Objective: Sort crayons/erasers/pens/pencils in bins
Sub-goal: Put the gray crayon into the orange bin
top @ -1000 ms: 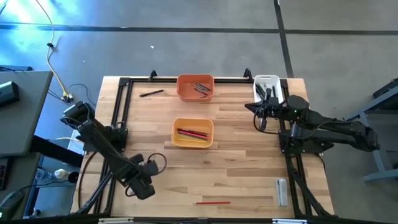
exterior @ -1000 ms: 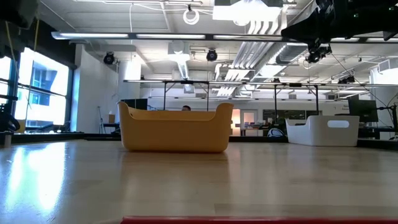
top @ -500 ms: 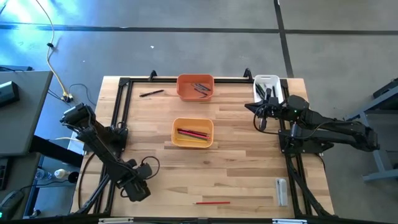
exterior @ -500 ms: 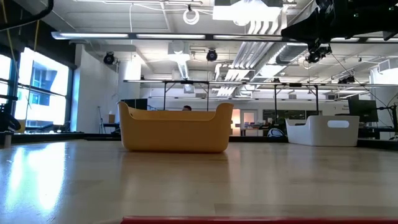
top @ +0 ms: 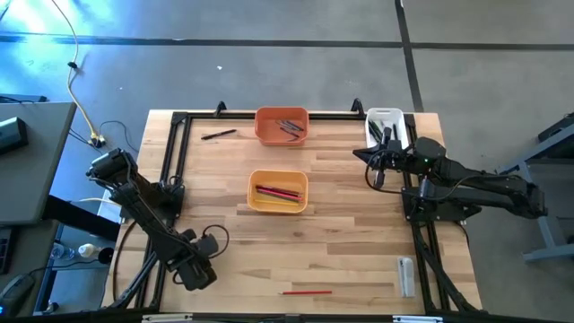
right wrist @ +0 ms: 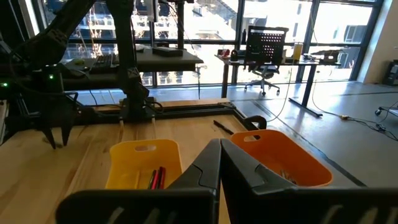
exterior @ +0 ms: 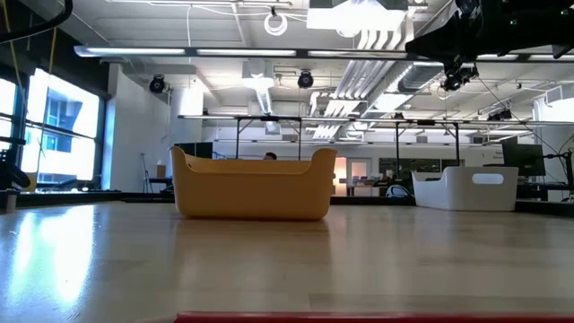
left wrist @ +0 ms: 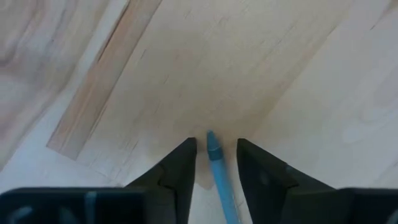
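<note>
My left gripper [left wrist: 213, 152] hung low over the desk [top: 350, 242] near its front left corner, its two fingers [left wrist: 180, 165] parted with a blue crayon [left wrist: 217, 168] between them; the crayon's tip lay on the wood, its lower end ran out of the wrist picture, and I could not tell whether the fingers actually touched it. From above, my own arm hid that crayon altogether. My right gripper [right wrist: 220, 163] waited by the desk's far right side, just beside the white bin [top: 384, 120], its fingers pressed together on nothing. That bin was partly covered by the arm, and what lay in it was too dark and small to name. The yellow-orange bin [top: 278, 207] stood mid-desk with red sticks [top: 277, 191] inside, well apart from the orange bin [top: 282, 138] at the far edge, whose grey contents [top: 291, 126] I could not sort out piece by piece. A black pen [top: 219, 135] lay loose at the far left, a red pencil [top: 306, 292] at the near edge, and a pale eraser-like thing [top: 406, 274] at the near right, hard to identify. In the low view the red pencil showed only as a strip cut off at the bottom.
</note>
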You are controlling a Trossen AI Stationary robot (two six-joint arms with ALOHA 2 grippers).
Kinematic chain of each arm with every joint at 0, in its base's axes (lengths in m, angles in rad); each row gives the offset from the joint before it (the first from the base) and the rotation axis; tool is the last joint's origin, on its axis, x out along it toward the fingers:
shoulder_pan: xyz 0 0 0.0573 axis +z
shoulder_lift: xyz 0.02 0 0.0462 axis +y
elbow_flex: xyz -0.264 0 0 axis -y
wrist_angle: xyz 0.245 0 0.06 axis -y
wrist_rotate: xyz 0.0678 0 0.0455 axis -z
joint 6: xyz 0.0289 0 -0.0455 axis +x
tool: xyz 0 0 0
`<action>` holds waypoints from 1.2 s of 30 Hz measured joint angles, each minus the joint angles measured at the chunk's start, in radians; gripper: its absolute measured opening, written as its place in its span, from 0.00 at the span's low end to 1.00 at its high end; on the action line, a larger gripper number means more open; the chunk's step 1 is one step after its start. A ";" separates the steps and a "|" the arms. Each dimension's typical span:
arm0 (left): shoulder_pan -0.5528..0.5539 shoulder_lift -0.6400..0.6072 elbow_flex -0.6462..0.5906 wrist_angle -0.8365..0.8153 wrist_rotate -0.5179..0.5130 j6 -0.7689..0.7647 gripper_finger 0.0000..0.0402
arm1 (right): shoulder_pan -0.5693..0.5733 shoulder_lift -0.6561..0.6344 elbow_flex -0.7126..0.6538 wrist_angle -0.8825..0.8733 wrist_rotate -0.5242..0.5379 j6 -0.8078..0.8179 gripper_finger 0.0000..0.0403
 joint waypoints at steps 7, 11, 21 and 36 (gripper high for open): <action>0.000 0.000 -0.002 -0.002 0.002 0.015 0.16 | 0.000 0.000 0.000 0.000 0.000 0.000 0.00; 0.002 0.000 -0.003 0.010 0.002 0.036 0.15 | 0.000 0.000 0.000 0.000 0.000 0.000 0.00; 0.046 0.001 -0.003 0.019 0.022 0.099 0.07 | 0.000 0.000 0.000 0.000 0.000 0.000 0.00; 0.128 -0.081 0.008 0.056 -0.060 0.195 0.02 | 0.000 0.000 0.000 0.000 0.000 0.000 0.00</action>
